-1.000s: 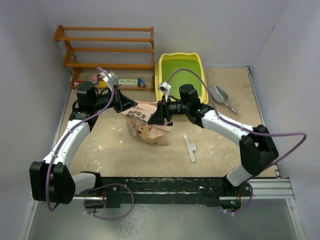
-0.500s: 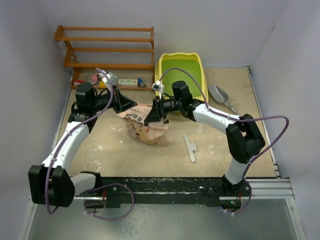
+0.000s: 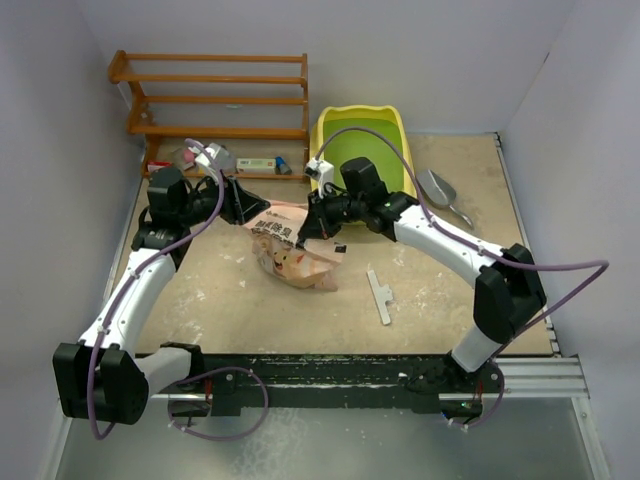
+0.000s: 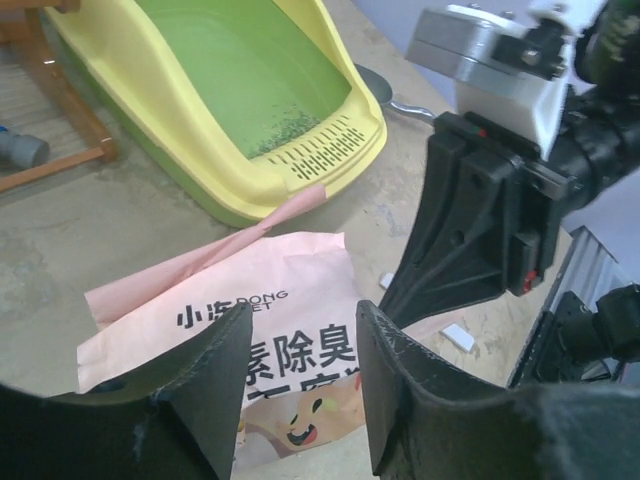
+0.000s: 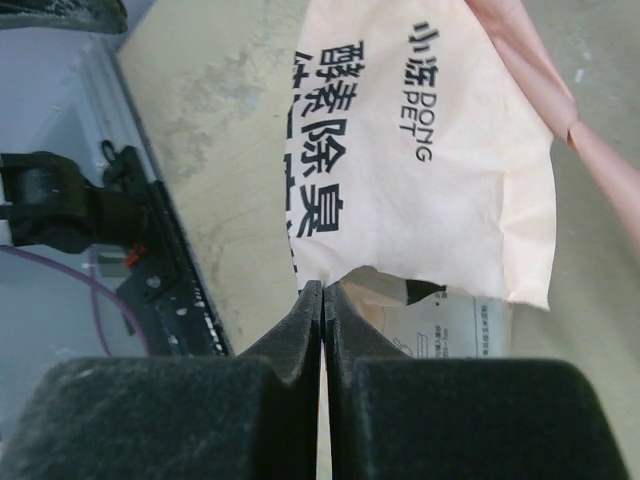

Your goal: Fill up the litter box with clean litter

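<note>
Open at the left hand [image 4: 300,335], fingers spread above the printed face of a pink bag [image 4: 270,300]. Shut tight at the right hand [image 5: 322,292], tips meeting right at the bag's edge; cannot tell whether any paper is pinched. Crumpled on the sandy bench [image 3: 200,290], a torn strip reaching toward the litter box [image 4: 250,190] at the back. In its green basin, a thin scatter of litter [image 4: 290,128] by the slotted lip. Right of the box, a grey scoop [image 3: 440,188]; left, a wooden rack [image 3: 220,100].
</note>
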`<action>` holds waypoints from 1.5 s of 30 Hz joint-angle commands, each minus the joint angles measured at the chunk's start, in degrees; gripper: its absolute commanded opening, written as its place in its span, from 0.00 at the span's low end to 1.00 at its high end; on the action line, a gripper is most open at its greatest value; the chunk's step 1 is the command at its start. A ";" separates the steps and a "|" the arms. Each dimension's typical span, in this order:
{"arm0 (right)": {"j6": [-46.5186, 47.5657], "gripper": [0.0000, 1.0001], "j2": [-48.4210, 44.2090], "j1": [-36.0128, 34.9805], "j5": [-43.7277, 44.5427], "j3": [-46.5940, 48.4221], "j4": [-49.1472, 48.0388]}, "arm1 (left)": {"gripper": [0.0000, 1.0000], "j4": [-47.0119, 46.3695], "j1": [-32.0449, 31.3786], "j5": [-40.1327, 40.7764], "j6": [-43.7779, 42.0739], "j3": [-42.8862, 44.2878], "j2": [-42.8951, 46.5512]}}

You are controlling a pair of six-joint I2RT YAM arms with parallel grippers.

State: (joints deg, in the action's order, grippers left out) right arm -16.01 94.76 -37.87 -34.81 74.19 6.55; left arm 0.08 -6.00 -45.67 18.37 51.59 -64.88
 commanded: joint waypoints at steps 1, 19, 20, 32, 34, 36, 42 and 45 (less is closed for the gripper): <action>6.80 0.00 -2.98 -3.67 10.71 4.99 10.57 | 0.52 -0.75 0.35 2.70 -2.11 0.14 0.76; 12.00 0.00 -14.98 -10.49 24.28 -1.09 11.71 | 0.62 -0.95 1.21 -3.80 -2.49 1.60 -2.06; 12.16 0.00 -15.10 -10.72 23.72 -1.05 12.18 | 0.62 -1.38 1.33 -5.43 -2.70 2.07 -3.03; 4.15 0.83 -14.92 -8.36 33.80 -0.23 13.04 | 0.60 -5.67 10.81 -4.15 3.97 4.33 -8.79; -0.39 0.87 -15.02 -0.65 27.18 -2.08 8.74 | 0.60 -9.88 12.19 -3.70 7.21 1.58 -7.46; -5.42 0.86 -14.17 6.56 18.16 -4.38 2.21 | 0.60 -12.08 12.79 -4.72 8.90 0.18 -6.80; -16.26 0.79 -5.08 13.38 -2.24 -5.27 -12.84 | 0.60 -15.84 12.77 -6.88 12.15 -2.40 -5.41; -21.80 0.76 -0.18 13.43 -6.15 -4.51 -18.12 | 0.60 -16.13 12.81 -7.18 12.62 -3.24 -4.40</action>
State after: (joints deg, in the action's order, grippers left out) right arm -27.92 90.43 -22.79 -28.14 68.71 -0.12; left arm -10.68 6.70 -50.65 28.42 49.08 -71.99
